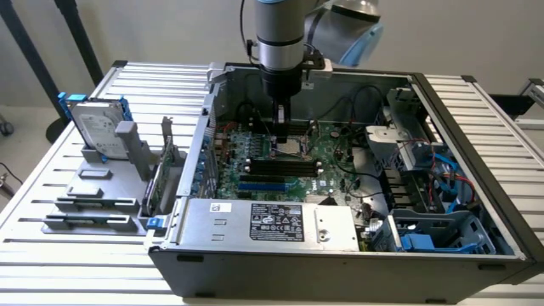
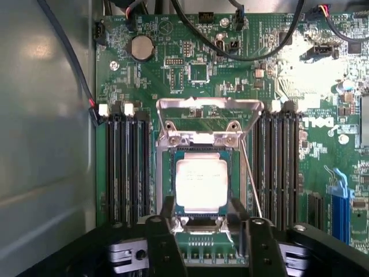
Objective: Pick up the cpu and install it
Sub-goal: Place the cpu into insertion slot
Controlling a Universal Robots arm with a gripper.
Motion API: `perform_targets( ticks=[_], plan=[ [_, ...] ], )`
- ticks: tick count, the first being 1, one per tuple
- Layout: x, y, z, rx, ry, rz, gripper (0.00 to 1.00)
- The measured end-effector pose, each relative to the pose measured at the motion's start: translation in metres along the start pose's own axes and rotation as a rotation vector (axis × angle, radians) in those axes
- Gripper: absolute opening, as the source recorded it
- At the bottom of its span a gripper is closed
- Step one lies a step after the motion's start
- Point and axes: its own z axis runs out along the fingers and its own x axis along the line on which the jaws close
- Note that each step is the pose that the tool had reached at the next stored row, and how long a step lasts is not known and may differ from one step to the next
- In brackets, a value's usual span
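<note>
Hovering claw (image 2: 202,222), cpu (image 2: 200,183) directly beneath, in socket (image 2: 237,173)

A: What do we have on the white slatted metal tabletop (image 1: 30,191)?
B: We see an open grey metal computer case (image 1: 340,271), with the grey robot arm (image 1: 281,32) reaching down into it.
A: And the black gripper (image 1: 281,127)?
B: We find it low over the green motherboard (image 1: 255,153), just above the small silver-grey square cpu (image 1: 290,148). We cannot tell whether they touch.
A: Outside the case?
B: At the exterior view's left, a silver hard drive in a blue frame (image 1: 92,124) stands upright in a grey plastic rack (image 1: 93,191).
</note>
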Motion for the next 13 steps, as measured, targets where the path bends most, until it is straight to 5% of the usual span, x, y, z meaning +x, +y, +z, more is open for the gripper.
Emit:
perform_targets(
  ticks=[8, 13],
  plan=[
    [-0.002, -0.0233, -0.0054, 0.0, 0.0019, 0.0, 0.12],
    [-0.002, -0.0236, -0.0055, 0.0001, 0.0021, 0.0, 0.11]
  ],
)
